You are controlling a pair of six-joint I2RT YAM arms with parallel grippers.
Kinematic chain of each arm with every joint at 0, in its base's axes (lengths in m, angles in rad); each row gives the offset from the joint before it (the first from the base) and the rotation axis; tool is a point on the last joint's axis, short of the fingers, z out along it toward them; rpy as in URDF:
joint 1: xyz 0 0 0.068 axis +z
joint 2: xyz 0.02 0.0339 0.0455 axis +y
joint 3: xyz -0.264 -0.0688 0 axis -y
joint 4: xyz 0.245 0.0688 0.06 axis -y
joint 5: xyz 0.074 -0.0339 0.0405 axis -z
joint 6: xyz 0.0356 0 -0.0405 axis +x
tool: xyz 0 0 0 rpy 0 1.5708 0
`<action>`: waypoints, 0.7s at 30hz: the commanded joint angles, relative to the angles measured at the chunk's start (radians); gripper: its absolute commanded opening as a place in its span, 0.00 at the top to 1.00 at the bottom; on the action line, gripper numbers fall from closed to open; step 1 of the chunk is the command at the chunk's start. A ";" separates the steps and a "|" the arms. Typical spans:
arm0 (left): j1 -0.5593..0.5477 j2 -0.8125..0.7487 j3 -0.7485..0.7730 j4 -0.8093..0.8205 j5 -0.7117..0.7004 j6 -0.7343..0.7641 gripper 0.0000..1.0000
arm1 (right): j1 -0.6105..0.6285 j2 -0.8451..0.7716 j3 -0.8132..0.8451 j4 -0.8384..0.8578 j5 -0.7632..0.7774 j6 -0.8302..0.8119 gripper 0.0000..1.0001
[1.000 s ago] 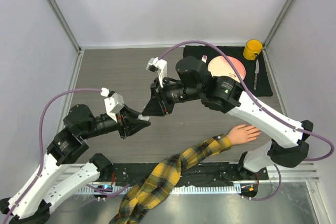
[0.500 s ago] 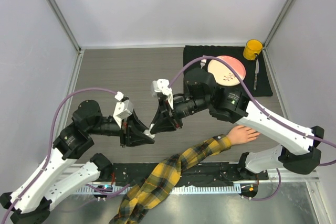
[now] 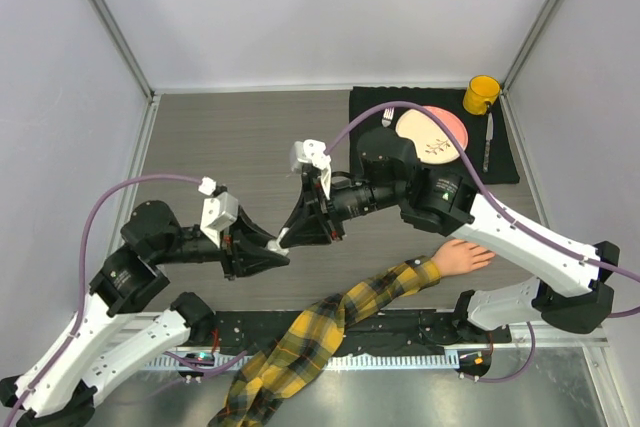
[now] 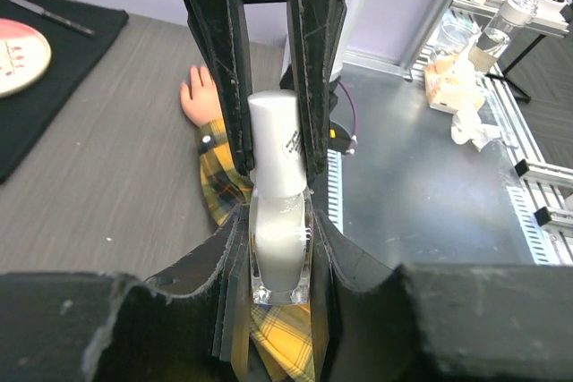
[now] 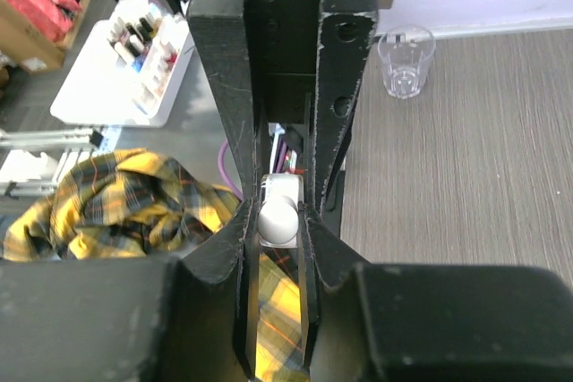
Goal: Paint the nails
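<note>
While both arms meet over the worktop, the move ahead turns on how far the small clear bottle sits from the mannequin hand: it hangs well to that hand's left, beyond the cuff of the yellow-and-black plaid sleeve. The left claw is clamped on the bottle's glass body and the right claw is clamped on its white cap, so the bottle's long axis runs straight from one claw into the other. The nails, too small to make out one by one, lie at the fingertips on the side of the mannequin hand facing away from the bottle. The right arm is the nearer one, its forearm passing just behind that hand, and it probably has to carry the cap across to them. Compared with a second ago, both grips are unchanged, but the right arm has shifted slightly toward the mannequin hand, uncovering more of the pink plate behind it.
</note>
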 commanded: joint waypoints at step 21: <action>0.001 0.033 0.022 0.030 0.073 0.029 1.00 | 0.000 -0.057 0.014 -0.023 0.042 0.017 1.00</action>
